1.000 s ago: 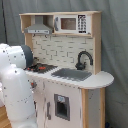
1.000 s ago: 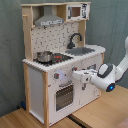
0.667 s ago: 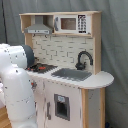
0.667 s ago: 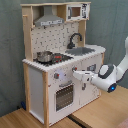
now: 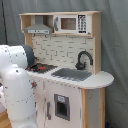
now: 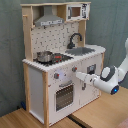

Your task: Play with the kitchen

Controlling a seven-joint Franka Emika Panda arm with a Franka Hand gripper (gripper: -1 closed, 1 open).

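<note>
Change since earlier: the end effector (image 6: 79, 76) has hardly moved since a second ago, its tip still sitting beside the knobs; in the first exterior view the arm is looking about as before.
End effector: in the second exterior view it is pointing toward the second exterior view's left, its pale tip lying at the front panel just beside the knob (image 6: 73, 70) above the oven door (image 6: 64, 96); whether it is touching the panel cannot be told.
End effector state: cannot tell whether it is spread or pressed together.
Arm: in the second exterior view the white arm (image 6: 111, 80) is coming in from the second exterior view's right; in the first exterior view its bulky white links (image 5: 17, 85) are filling the first exterior view's left, covering part of the cabinet front.
Kitchen: the kitchen (image 6: 37, 80) is standing upright on the wooden table (image 6: 100, 116) in front of a grey curtain (image 6: 10, 55).
Worktop: a metal pot (image 6: 44, 56) is sitting on the stovetop (image 6: 60, 58); the grey sink (image 5: 71, 74) is lying beside it with the black faucet (image 5: 83, 59) behind.
Upper part: the hood (image 5: 38, 29) and the microwave (image 5: 73, 23) are sitting side by side under the top shelf.
</note>
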